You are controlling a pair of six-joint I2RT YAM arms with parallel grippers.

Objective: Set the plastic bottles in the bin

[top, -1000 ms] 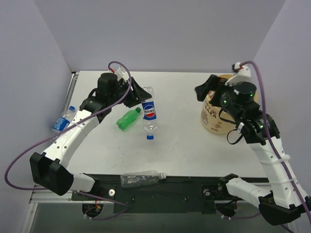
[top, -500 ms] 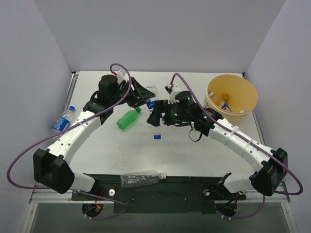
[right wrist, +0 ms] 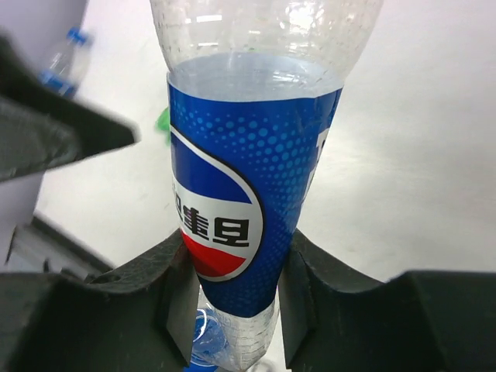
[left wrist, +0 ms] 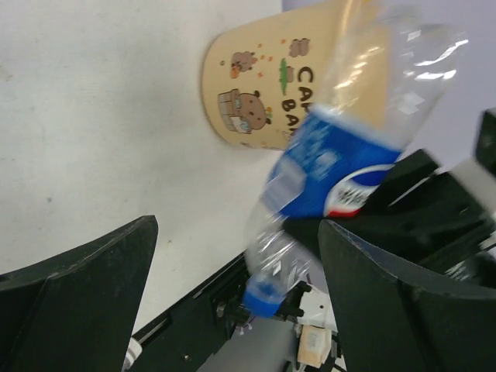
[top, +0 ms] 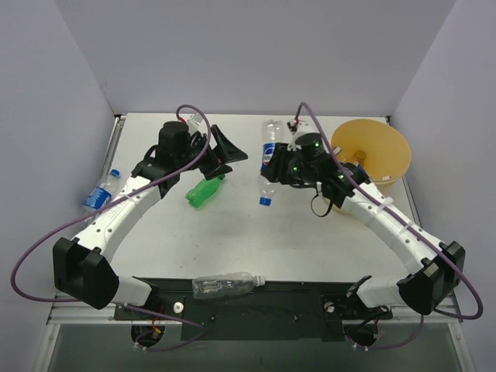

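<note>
A clear Pepsi-labelled plastic bottle (top: 268, 151) hangs cap-down over the table's middle, with my right gripper (top: 279, 167) shut on its blue label (right wrist: 240, 194). My left gripper (top: 226, 152) stands open just left of it, holding nothing; in the left wrist view the bottle (left wrist: 333, 170) floats beyond its spread fingers (left wrist: 85, 287). The tan bin (top: 372, 151) with its cartoon label (left wrist: 271, 85) stands at the back right. A green bottle (top: 205, 191) lies below the left gripper. A blue-labelled bottle (top: 99, 192) lies at the left edge, and a clear one (top: 225, 284) at the front.
White walls close the table at the back and on both sides. The black rail (top: 256, 298) with the arm bases runs along the near edge. The bin holds bottles (top: 359, 157).
My left gripper opened and let go of the Pepsi bottle. My right gripper shut on it and carried it right, toward the bin.
</note>
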